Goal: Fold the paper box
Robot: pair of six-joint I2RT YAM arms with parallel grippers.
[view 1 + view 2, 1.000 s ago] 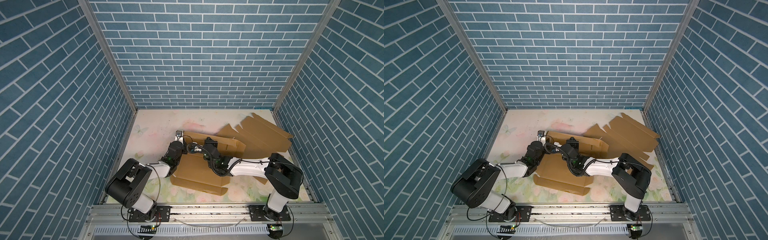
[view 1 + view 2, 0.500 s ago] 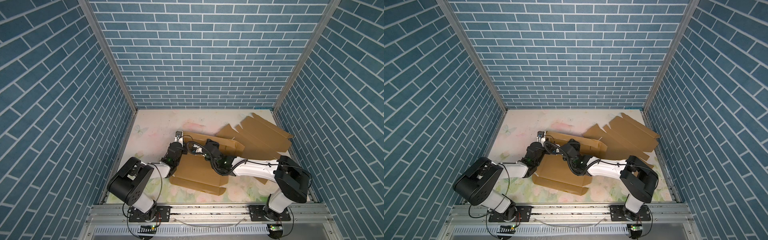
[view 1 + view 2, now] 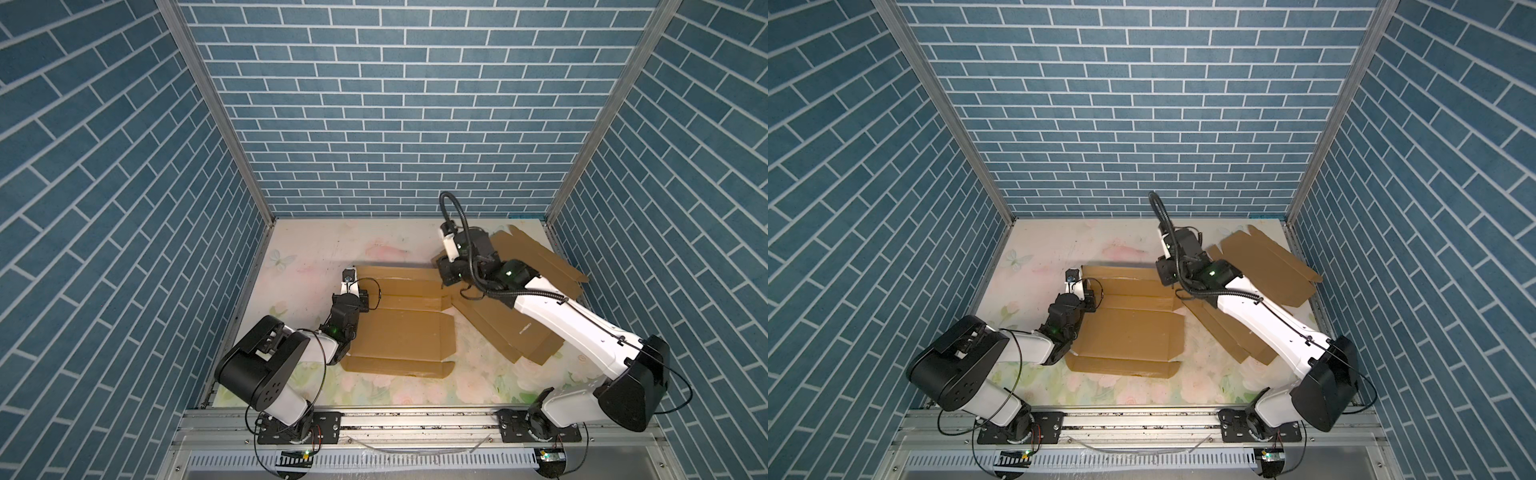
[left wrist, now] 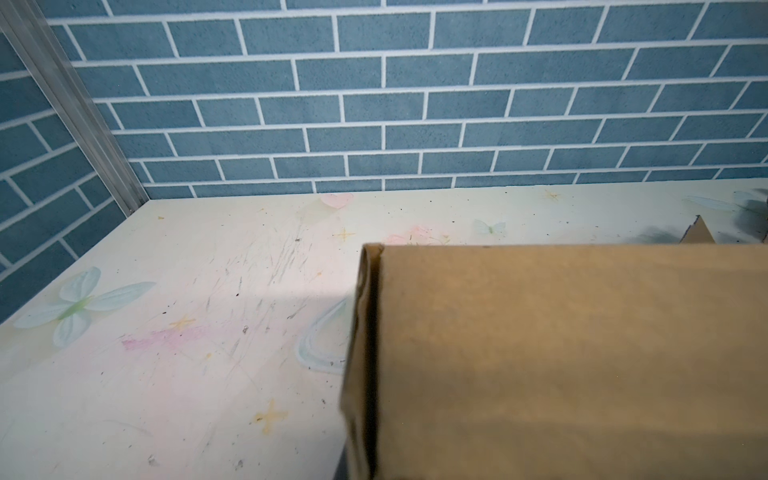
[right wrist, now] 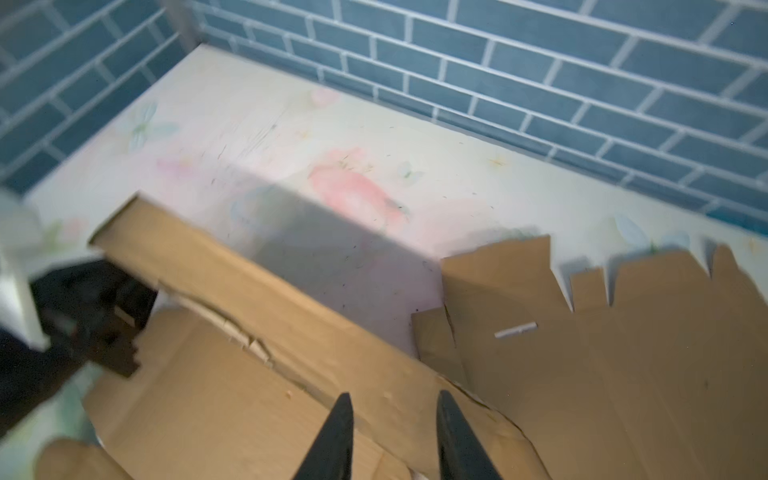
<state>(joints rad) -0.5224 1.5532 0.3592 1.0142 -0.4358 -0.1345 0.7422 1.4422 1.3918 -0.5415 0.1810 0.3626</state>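
Paper box [image 3: 401, 328] lies central on the worktop [image 3: 316, 249], wall-folding step under way; left claw [image 3: 362, 297] clenched on its left edge, right claw [image 5: 393, 395] released above. Next move probably requires grasping the right flap.

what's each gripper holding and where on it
Left gripper pinches the box at its left edge, near the far corner. Right gripper is open, holding nothing.

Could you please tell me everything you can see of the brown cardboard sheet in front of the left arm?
The brown cardboard sheet is a creased, notched box blank lying flat on the floral tabletop, its far strip folded up into a low wall. The left claw appears to pinch that wall's left end. A second cardboard blank lies right of it.
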